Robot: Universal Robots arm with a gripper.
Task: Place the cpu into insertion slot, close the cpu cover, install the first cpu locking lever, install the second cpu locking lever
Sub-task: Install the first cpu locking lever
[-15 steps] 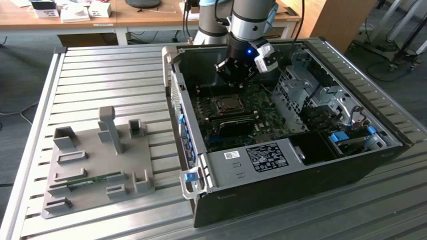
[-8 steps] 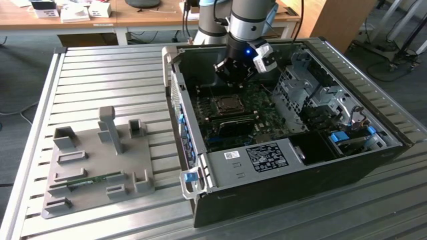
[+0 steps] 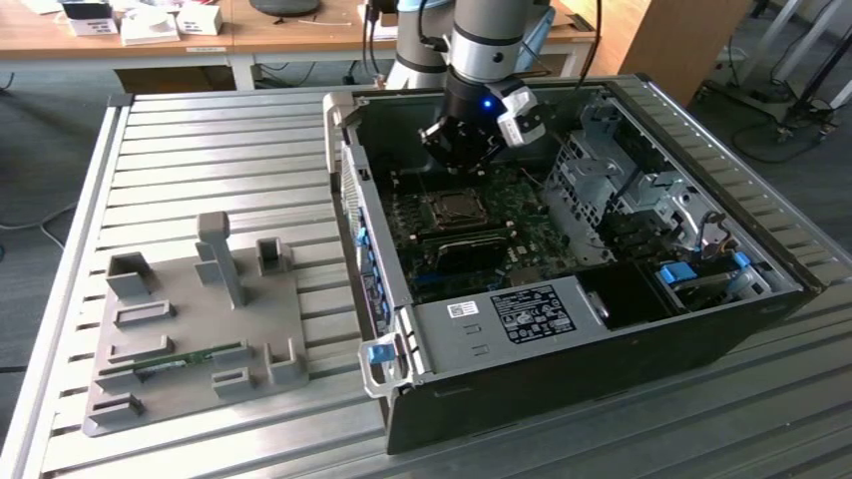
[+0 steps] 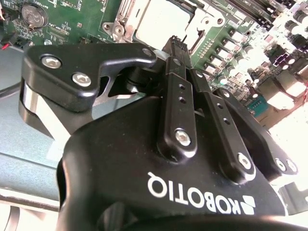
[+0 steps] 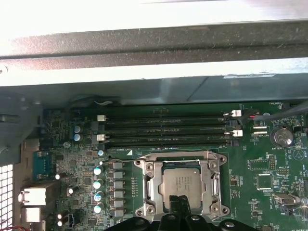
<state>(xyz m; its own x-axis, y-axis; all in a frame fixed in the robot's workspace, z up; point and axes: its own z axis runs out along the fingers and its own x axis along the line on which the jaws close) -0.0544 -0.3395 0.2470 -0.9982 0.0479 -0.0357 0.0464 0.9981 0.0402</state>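
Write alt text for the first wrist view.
The cpu sits in place on the green motherboard, with the cpu cover lying flat around it. The black gripper, jaws together, is at the cpu's edge.

The desk (image 3: 213,140) is a pale metal top of long parallel slats with a raised rail along its edges. An open black computer case (image 3: 573,369) lies on it toward the exterior view's right (its open side faces up). Just beside the case, toward the exterior view's left, sits a grey fixture plate (image 3: 180,284) with several upright blocks and a narrow green strip (image 3: 180,361) lying in one of its slots.
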